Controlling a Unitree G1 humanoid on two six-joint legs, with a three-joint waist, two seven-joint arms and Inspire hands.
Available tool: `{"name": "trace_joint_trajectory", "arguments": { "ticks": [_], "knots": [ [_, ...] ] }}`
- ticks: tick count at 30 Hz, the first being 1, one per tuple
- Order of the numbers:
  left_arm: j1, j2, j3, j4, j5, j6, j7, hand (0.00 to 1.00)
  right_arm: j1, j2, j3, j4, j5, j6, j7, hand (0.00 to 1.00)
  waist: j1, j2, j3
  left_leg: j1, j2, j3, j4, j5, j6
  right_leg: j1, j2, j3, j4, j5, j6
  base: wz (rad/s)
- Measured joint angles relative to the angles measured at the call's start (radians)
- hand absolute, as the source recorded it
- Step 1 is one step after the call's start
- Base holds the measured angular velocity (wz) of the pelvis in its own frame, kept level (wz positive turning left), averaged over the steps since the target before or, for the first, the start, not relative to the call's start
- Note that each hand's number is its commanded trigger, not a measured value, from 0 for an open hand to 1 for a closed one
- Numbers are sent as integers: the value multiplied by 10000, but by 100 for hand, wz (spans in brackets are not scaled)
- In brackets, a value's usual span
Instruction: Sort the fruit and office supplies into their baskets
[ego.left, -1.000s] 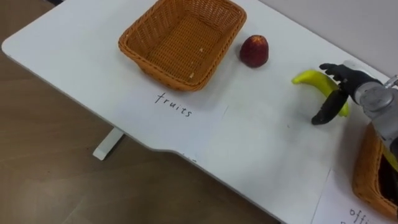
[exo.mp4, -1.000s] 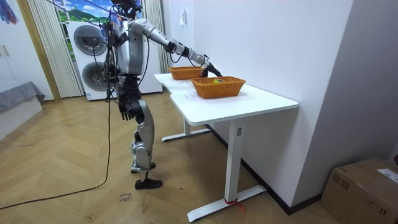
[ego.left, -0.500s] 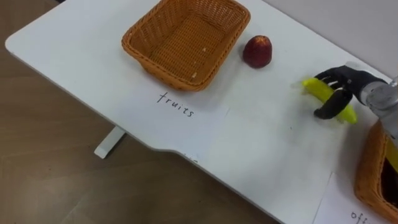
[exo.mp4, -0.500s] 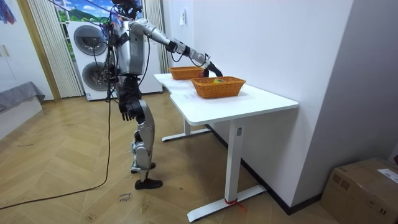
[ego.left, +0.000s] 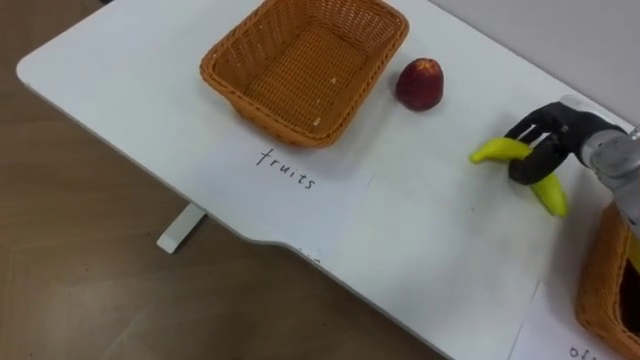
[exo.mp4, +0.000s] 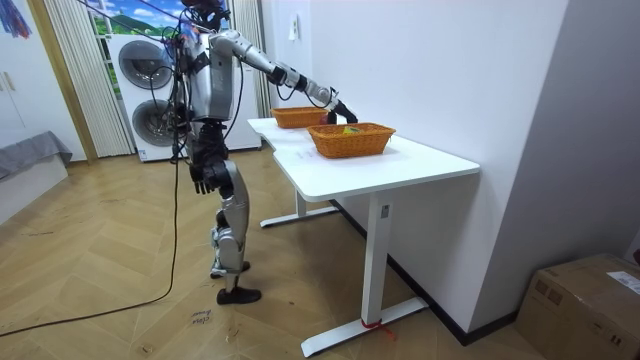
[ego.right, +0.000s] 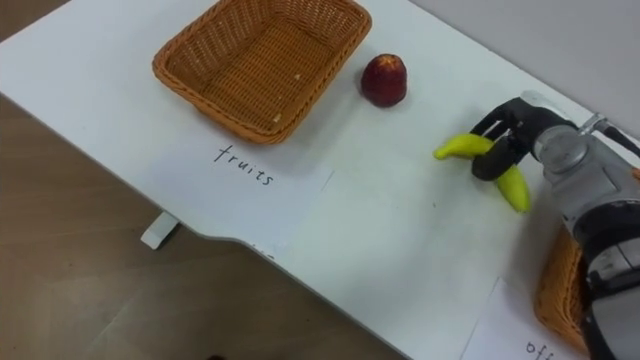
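Surface: white tabletop (ego.left: 420, 250), seen from above.
Banana (ego.left: 493, 150): on the right, long axis running left to near right, both ends sticking out of the grip.
Right hand (ego.left: 553, 133): closed round the banana's middle, reaching in from the right.
Empty basket (ego.left: 268, 110): far left, well apart from the hand; an apple (ego.left: 419, 83) lies between.
Second basket (ego.left: 598, 290): near right edge.
Left hand (exo.mp4: 203, 182): hanging by the robot's side.
Likely next move: carry the banana left and far, past the apple.

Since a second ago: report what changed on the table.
The right hand, open over the banana a second ago, has closed its fingers round it. The apple, the fruits basket and the other wicker basket stayed put; the slight picture shift is the camera's.
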Motion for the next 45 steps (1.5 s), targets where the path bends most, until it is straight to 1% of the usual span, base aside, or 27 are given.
{"name": "trace_joint_trajectory", "arguments": {
  "ticks": [7,13,16,17,18,22,24,26,30,31,33,37,39,41,42,44,45],
  "knots": [
    [14,13,12,3,6,1,-181,0,17,1,4,-63,35,-77,233,100,6,-20,1,45,27,132,11,-2,-2,18,4,35,5,0,0,-2],
    [3,18,4,26,-19,0,-238,0,15,-1,80,-270,33,-102,356,100,7,-23,-2,66,98,225,15,-17,-26,13,48,66,3,5,-8,-4],
    [-64,20,17,202,-103,4,-216,0,33,-1,150,-628,-11,-96,360,100,-16,-26,-5,101,128,250,15,-42,-65,9,61,120,1,9,-14,-8],
    [-56,20,18,207,-108,4,-208,0,83,-1,151,-884,-138,-94,361,100,-38,-30,-9,104,138,279,10,-45,-70,-3,69,207,-1,10,-17,-8],
    [-56,18,29,206,-111,4,-208,0,136,-1,150,-1182,-389,-92,362,100,-66,-32,-12,107,145,307,5,-45,-70,-14,73,289,-1,11,-19,-7],
    [-107,-13,179,220,-29,-9,-190,0,242,4,151,-2164,-1167,-127,472,100,-109,-67,-39,213,162,447,-28,-40,-63,-4,72,327,-1,17,-28,-9],
    [-67,-18,322,197,-6,-109,-163,0,242,2,151,-2728,-1354,-193,505,100,-244,-94,-63,268,162,461,-13,-40,-60,51,61,318,1,17,-28,0],
    [26,-48,445,181,-4,-166,-161,0,243,1,150,-3118,-1444,-196,617,100,-296,-107,-74,352,160,490,-39,-42,-58,120,58,303,0,17,-28,-4],
    [185,-50,454,169,-4,-178,-105,0,265,-20,124,-3810,-1461,-197,835,100,-411,-119,-121,578,168,488,-159,-39,-57,307,30,305,-4,16,-27,0],
    [232,-49,454,180,-4,-181,-98,0,274,-20,124,-3965,-1461,-192,879,100,-474,-117,-158,600,169,482,-199,-37,-55,336,32,304,-12,16,-27,0],
    [343,-49,456,244,-5,-175,-29,0,325,-50,124,-4669,-1454,-209,1008,100,-611,-126,-270,740,169,487,-268,-36,-56,459,36,289,-20,16,-27,0],
    [305,-49,502,479,-4,-199,90,0,328,-118,124,-5315,-1438,-207,1135,100,-654,-154,-295,1086,170,542,-356,-30,-50,765,47,346,-27,14,-25,-3],
    [400,-67,635,551,0,-188,95,0,327,-197,121,-5852,-1460,-196,1237,100,-746,-171,-322,1244,157,553,-371,-29,-43,929,57,464,-32,14,-24,-2],
    [508,-115,730,584,43,-176,118,0,326,-218,66,-6297,-1490,-194,1267,100,-852,-173,-333,1337,134,538,-369,-29,-40,1039,53,463,-42,14,-23,0],
    [573,-172,806,586,186,-168,173,0,326,-235,26,-6492,-1485,-210,1282,100,-873,-166,-331,1415,120,541,-374,-29,-34,1121,52,463,-47,10,-17,0],
    [630,-194,829,585,206,-168,283,0,325,-260,-60,-6713,-1467,-190,1317,100,-883,-157,-334,1456,108,557,-372,-23,-24,1175,46,484,-88,7,-11,0],
    [674,-212,871,588,208,-164,335,0,325,-287,-116,-6908,-1452,-189,1369,100,-881,-184,-359,1466,102,581,-365,-22,-23,1208,57,528,-155,7,-12,-4]
  ]
}}
